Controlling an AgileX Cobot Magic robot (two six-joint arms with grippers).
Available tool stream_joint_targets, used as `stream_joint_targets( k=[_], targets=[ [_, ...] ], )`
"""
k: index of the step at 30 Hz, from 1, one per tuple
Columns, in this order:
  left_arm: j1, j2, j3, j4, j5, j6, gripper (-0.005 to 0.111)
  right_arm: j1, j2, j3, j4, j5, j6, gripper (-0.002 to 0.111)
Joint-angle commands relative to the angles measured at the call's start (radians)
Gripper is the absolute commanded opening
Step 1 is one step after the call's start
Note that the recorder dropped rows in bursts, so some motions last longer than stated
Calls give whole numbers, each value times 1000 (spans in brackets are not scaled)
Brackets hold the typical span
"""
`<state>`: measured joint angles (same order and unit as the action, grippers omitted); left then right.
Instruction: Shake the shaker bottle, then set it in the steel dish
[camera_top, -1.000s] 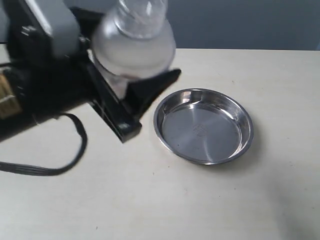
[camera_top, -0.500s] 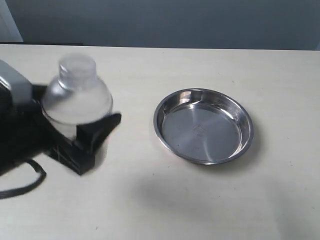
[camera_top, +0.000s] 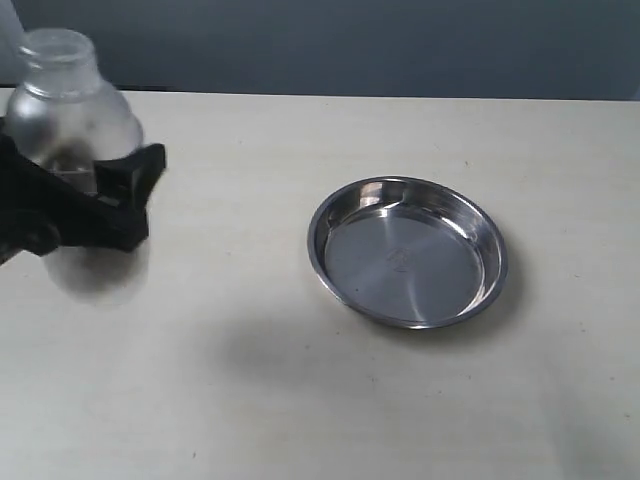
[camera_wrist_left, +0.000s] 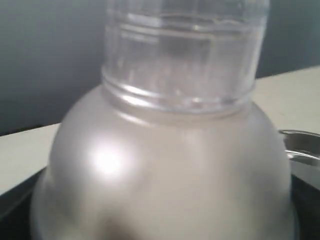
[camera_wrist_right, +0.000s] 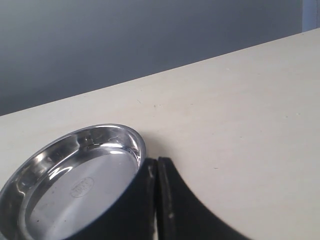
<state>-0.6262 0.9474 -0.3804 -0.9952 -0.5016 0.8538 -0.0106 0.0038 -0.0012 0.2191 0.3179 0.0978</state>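
The shaker bottle (camera_top: 68, 105), clear with a frosted dome and a round clear cap, is held off the table at the far left of the exterior view. My left gripper (camera_top: 118, 200) is shut on it, with black fingers (camera_top: 135, 170) on either side of its body. The lower part of the bottle is blurred. In the left wrist view the shaker bottle (camera_wrist_left: 165, 165) fills the picture. The steel dish (camera_top: 405, 260) lies flat and empty right of the middle, well apart from the bottle. My right gripper (camera_wrist_right: 156, 162) is shut on nothing, held well above the table.
The cream table (camera_top: 300, 400) ends at its back edge against a dark blue-grey wall (camera_top: 350, 45). A sliver of the dish's rim (camera_wrist_left: 300, 145) shows past the bottle in the left wrist view. Nothing else lies on the table.
My left gripper swung the bottle from high and close to the camera down towards the left, then further left and slightly up. The dish has not moved.
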Motion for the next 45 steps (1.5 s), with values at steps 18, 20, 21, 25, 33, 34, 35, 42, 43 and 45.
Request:
stream_joint_targets(
  k=[18, 20, 21, 25, 33, 34, 35, 42, 43, 45],
  targets=[
    [49, -87, -48, 371, 131, -210, 0, 2, -4, 1, 0, -10, -6, -1],
    [83, -100, -27, 75, -25, -101, 0, 2, -4, 1, 0, -10, -6, -1],
    [98, -88, -13, -60, -23, -15, 0, 2, -4, 1, 0, -10, -6, -1],
    [72, -66, -41, 180, 373, -77, 0, 2, -4, 1, 0, -10, -6, -1],
    [76, -61, 38, 66, 194, -95, 0, 2, -4, 1, 0, -10, -6, -1],
    [76, -29, 71, 43, 173, -114, 0, 2, -4, 1, 0, -10, -6, -1],
    [74, -10, 84, 47, 132, -176, 0, 2, -4, 1, 0, -10, -6, -1],
    [70, -167, -93, 518, 208, -424, 0, 2, -4, 1, 0, -10, -6, -1],
    [85, -148, -62, 429, 216, -370, 0, 2, -4, 1, 0, -10, -6, -1],
    [112, -82, 16, 243, 185, -312, 0, 2, -4, 1, 0, -10, -6, -1]
  ],
)
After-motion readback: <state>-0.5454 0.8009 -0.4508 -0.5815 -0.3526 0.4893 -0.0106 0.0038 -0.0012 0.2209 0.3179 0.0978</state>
